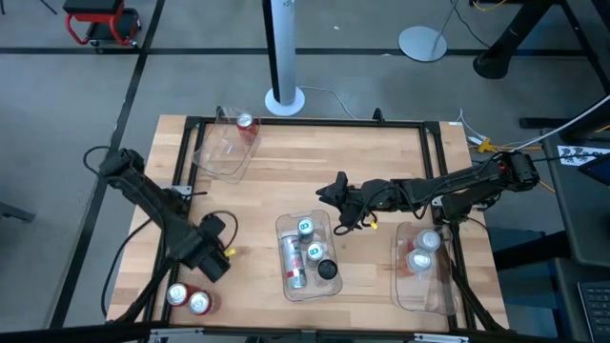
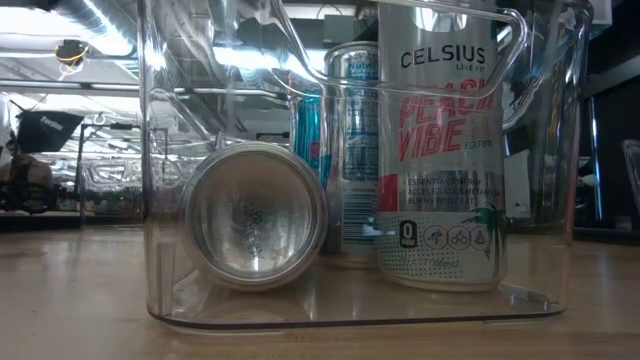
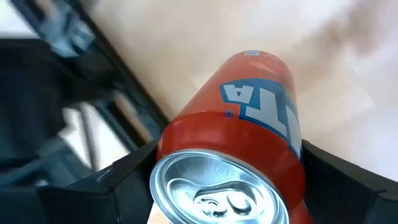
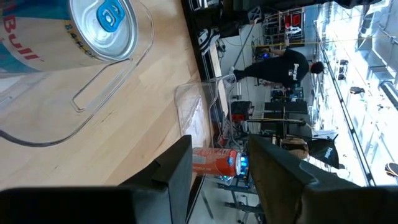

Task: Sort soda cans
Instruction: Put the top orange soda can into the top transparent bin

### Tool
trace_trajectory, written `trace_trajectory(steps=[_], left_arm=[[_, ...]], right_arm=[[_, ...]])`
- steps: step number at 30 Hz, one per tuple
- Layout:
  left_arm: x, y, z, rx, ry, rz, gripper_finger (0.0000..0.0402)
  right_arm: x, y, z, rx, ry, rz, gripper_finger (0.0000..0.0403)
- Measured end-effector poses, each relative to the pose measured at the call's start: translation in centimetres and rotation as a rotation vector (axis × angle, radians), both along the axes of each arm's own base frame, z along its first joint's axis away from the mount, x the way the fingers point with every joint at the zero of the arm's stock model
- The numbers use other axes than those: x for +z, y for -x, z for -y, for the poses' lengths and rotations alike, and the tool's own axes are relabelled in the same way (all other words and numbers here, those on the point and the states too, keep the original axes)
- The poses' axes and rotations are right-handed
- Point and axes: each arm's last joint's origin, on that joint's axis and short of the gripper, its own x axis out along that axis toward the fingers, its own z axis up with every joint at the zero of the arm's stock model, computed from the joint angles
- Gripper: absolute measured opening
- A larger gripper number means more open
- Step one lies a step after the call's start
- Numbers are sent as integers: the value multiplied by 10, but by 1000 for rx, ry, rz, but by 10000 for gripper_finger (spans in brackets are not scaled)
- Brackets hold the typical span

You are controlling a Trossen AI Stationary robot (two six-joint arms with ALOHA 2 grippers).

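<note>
My left gripper hangs over the table's near left part, shut on a red soda can with white letters on a blue patch; in the high view the gripper hides that can. Two more red cans stand at the near left corner. A clear bin in the middle holds several cans, one lying on its side and a white one upright. Another bin at the near right holds two silver-topped cans. A red can sits in the far-left bin. My right gripper hovers over the table's middle, fingers apart, holding nothing. My left gripper pinches the red can's side wall just below its silver top between its two fingers, one on each side. The fingers come from above, pointing steeply down. The can hangs below them, slightly tilted, and looks clear of the wood.
A black metal frame runs around the wooden table top. A white pole base stands at the far edge. Bare wood lies between the far-left bin and the middle bin. A person stands in the room beyond the table.
</note>
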Motion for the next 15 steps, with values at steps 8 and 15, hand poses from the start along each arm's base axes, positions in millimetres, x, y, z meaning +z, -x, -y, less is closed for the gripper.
trace_trajectory(steps=[8, 15], left_arm=[[37, -24, -40, -48, -35, 153, 312], [60, -49, -90, -78, -130, 226, 311]], right_arm=[[0, 0, 0, 0, -1, -1, 154], [0, 0, 0, 0, -1, -1, 154]])
